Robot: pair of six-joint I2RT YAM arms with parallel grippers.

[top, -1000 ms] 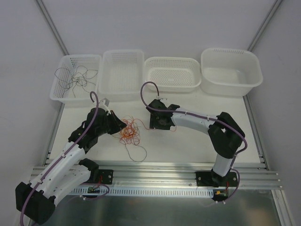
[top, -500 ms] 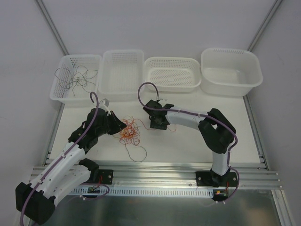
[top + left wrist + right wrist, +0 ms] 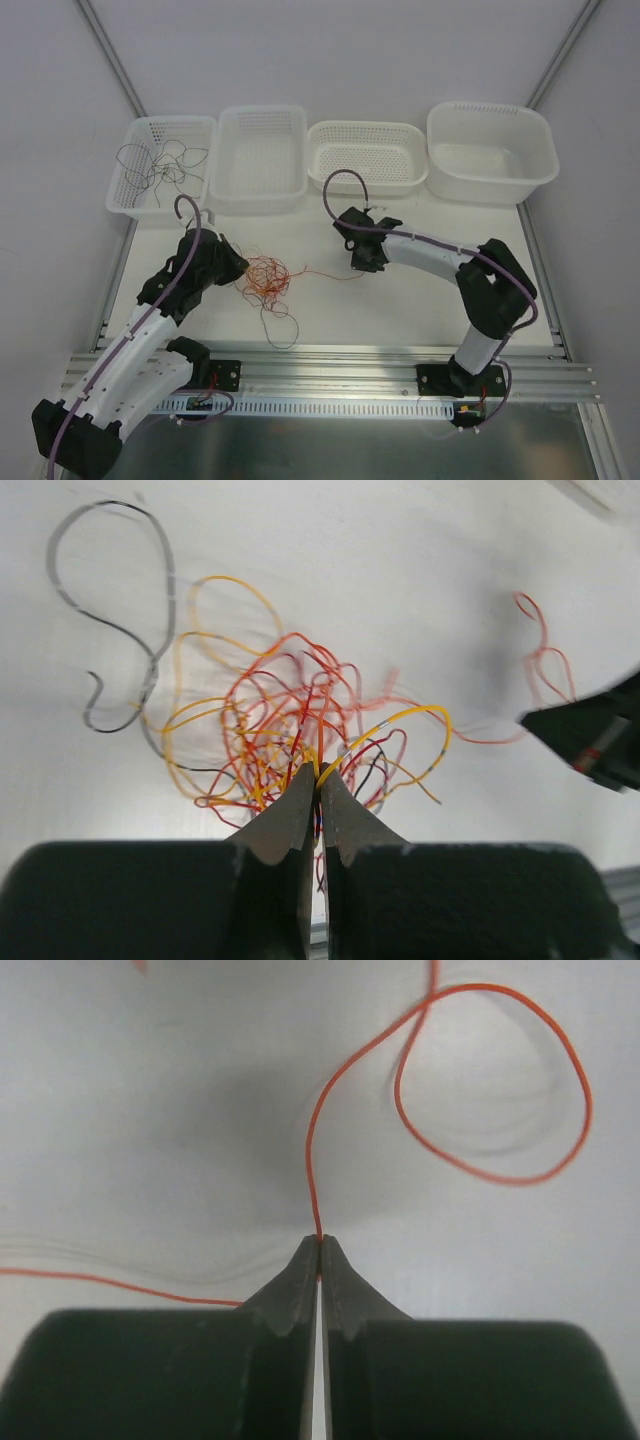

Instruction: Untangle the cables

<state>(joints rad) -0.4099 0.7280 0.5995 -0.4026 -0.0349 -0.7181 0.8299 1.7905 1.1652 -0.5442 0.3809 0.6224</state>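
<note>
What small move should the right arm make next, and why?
Probably pull the right gripper away from the tangle: it is shut on one red wire that runs into the tangle, which the left gripper pinches in place.

The left gripper (image 3: 318, 792) sits at the bottom of the picture. Its two dark fingers are pressed together, with thin wires caught at their tips. Just above them lies a messy ball of cables (image 3: 290, 725), red and orange-yellow, all looped over each other. A dark grey wire (image 3: 168, 570) curls away at the top left. One thin red wire (image 3: 545, 640) loops off to the right, near a black thing (image 3: 590, 742) at the edge. Everything lies on a white table (image 3: 400, 550).
</note>
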